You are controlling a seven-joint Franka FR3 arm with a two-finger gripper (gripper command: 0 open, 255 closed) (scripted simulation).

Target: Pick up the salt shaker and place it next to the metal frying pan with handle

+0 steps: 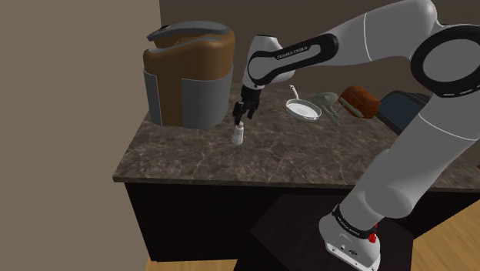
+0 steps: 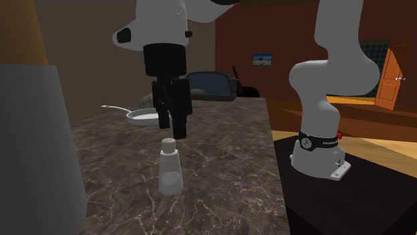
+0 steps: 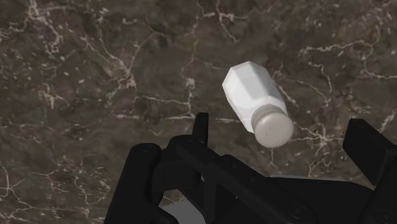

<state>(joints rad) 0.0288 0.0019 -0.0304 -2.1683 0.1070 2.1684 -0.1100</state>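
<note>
Hovering with the hand [image 2: 172, 125] spread wide, clasping nothing. Standing upright at 6 o'clock just beneath it, untouched, the salt shaker [image 2: 170, 171], long axis vertical, probably inviting a straight drop. Waiting well apart at 2 o'clock in the shoulder view, the frying pan [image 1: 305, 109]. Stretching beneath, the dark veined table [image 2: 227, 160]; closing behind, brown walls [image 1: 77, 77].

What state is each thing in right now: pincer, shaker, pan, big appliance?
salt shaker: upright on the counter, cap on, not gripped.
pincer: open, just above the salt shaker, holding nothing.
frying pan: flat on the counter, nothing in it.
brown and grey appliance: lid down.
</note>
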